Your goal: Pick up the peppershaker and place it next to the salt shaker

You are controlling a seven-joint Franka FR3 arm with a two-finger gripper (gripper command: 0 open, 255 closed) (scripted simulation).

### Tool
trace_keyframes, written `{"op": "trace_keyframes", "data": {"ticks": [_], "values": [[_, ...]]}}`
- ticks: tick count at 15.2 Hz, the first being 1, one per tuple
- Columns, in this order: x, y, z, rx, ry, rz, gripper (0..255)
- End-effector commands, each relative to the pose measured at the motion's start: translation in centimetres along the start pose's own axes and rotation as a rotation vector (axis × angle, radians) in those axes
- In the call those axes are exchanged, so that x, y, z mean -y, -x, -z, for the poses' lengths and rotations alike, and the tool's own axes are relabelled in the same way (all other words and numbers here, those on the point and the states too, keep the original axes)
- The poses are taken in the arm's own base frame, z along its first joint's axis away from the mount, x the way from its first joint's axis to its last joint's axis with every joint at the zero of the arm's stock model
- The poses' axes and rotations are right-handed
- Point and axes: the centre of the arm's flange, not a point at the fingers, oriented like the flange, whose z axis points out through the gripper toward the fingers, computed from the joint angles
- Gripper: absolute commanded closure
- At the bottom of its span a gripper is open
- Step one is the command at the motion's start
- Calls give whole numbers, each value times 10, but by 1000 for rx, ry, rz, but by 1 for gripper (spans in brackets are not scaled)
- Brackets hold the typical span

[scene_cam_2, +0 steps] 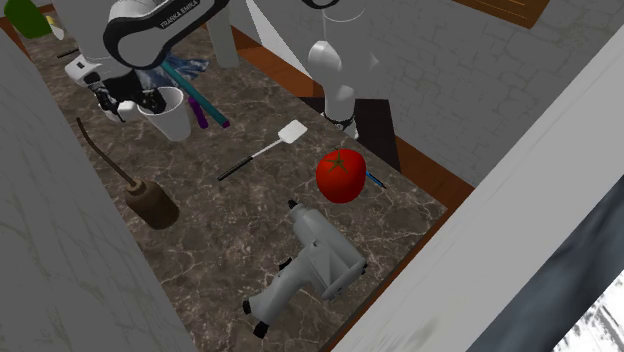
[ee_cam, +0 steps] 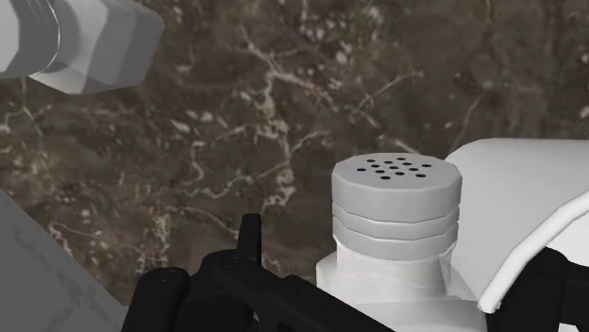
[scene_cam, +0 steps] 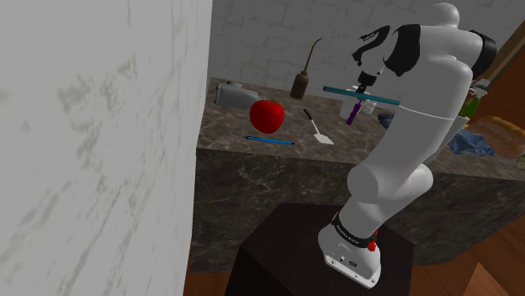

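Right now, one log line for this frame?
gripper: over counter, near cup | shaker: tipped on its side, right at gripper, beside cup | held: cannot tell

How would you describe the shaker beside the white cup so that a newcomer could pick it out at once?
On the dark marbled countertop, find the white cup; the shaker lies tipped on its side right beside it. Unlike the plain open cup, it has a white body and a grey faceted cap dotted with small dark holes.

A white cup (ee_cam: 521, 179) stands just beside the shaker (ee_cam: 396, 212); bare counter (ee_cam: 264, 123) lies opposite.
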Motion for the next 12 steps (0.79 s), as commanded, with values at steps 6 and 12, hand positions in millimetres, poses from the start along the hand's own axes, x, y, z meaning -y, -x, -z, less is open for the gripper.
{"op": "trace_keyframes", "data": {"ticks": [6, 12], "values": [[-2, 1, 17, 44, -72, -4, 0], [-2, 1, 17, 44, -72, -4, 0]]}}
